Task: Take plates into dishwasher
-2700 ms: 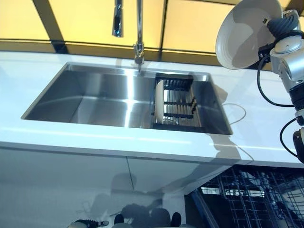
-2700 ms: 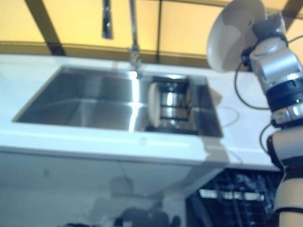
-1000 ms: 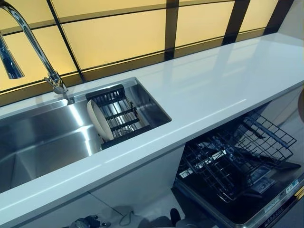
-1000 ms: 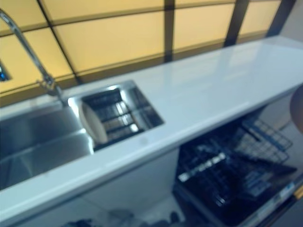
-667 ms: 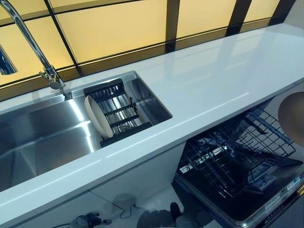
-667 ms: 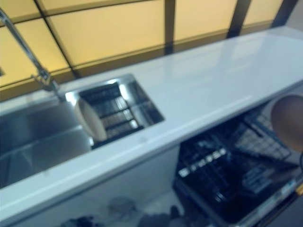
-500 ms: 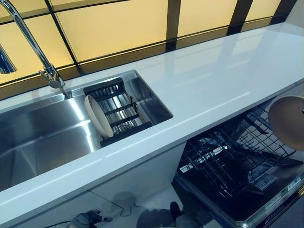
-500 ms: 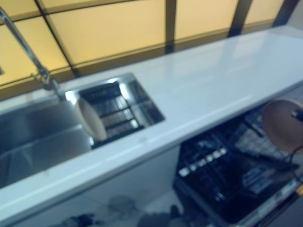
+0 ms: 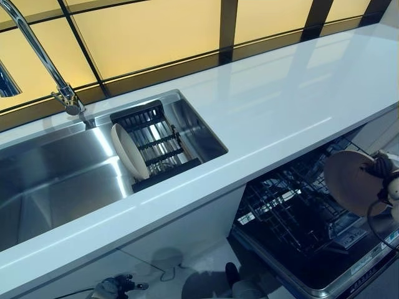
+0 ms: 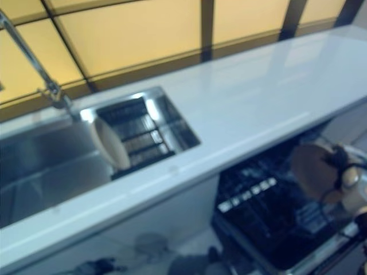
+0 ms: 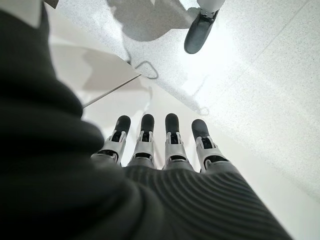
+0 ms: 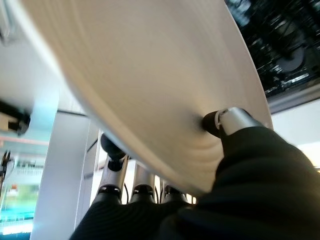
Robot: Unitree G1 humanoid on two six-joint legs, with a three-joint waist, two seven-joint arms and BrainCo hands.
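Right hand [image 9: 388,180] clamped on a beige plate [image 9: 350,182], thumb [image 12: 231,120] pressed against one face and fingers [image 12: 114,148] curled behind the other, plate held on edge above the open dishwasher [image 9: 349,268]. Pulled-out dishwasher rack [image 9: 293,215] of dark wire just below the plate, under the front edge of the white counter [image 9: 274,106]; cannot tell whether anything sits in that rack.

Left of the dishwasher, set into the counter, a steel sink [image 9: 56,180]. At the sink's right end, a black dish rack [image 9: 159,146] with a second plate [image 9: 129,151] standing on edge at its left side, leaning slightly. Rest of the sink basin bare steel. Faucet [image 9: 43,59] rising behind the sink's back edge.

Left hand [image 11: 165,145] in front of the cabinet below the counter, fingers [image 11: 171,137] straight and side by side, holding nothing.
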